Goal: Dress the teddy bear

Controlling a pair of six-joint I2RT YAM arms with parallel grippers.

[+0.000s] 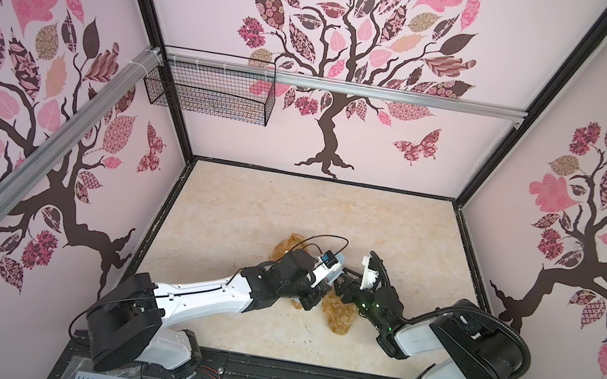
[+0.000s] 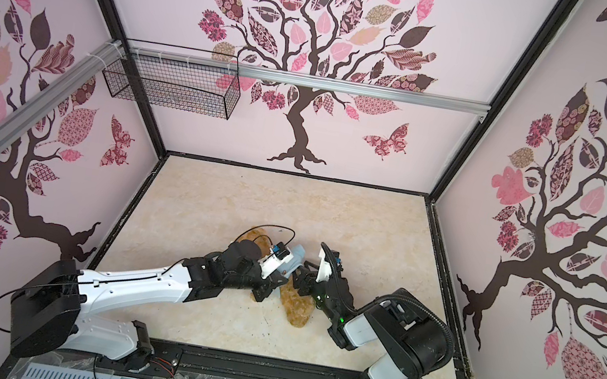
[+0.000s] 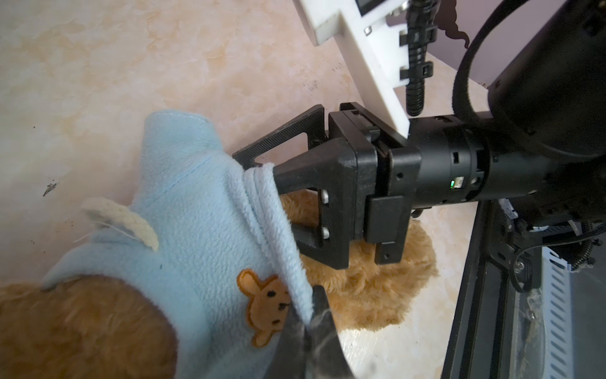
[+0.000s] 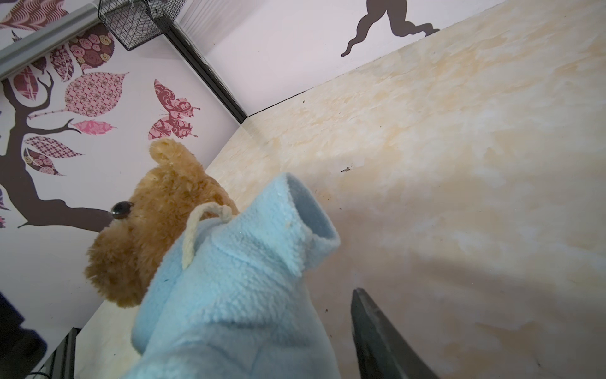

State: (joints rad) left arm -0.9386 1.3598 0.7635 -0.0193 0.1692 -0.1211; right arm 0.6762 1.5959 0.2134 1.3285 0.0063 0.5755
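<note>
- left gripper (image 3: 310,323): jaws pinched together on the lower hem of the light-blue fleece hooded shirt (image 3: 196,229), just beside its orange bear-face patch (image 3: 265,305)
- right gripper (image 3: 257,162): jaws partly apart, clamping nothing; one finger is tucked under the same hem; the other lies outside the cloth, clear of it in the right wrist view
- hooded shirt: sits on the torso of the teddy bear (image 4: 157,223), whose head is out through the neck; a cream drawstring (image 4: 193,236) hangs at the collar; one sleeve (image 4: 305,216) stands empty with its cuff open
- teddy bear: lies mid-worktop (image 1: 290,205) between the two grippers in both top views; head toward the far left, bare golden-brown legs toward the near edge
- writing: a blue-faced module (image 1: 330,257) on the left wrist is too small to read
</note>
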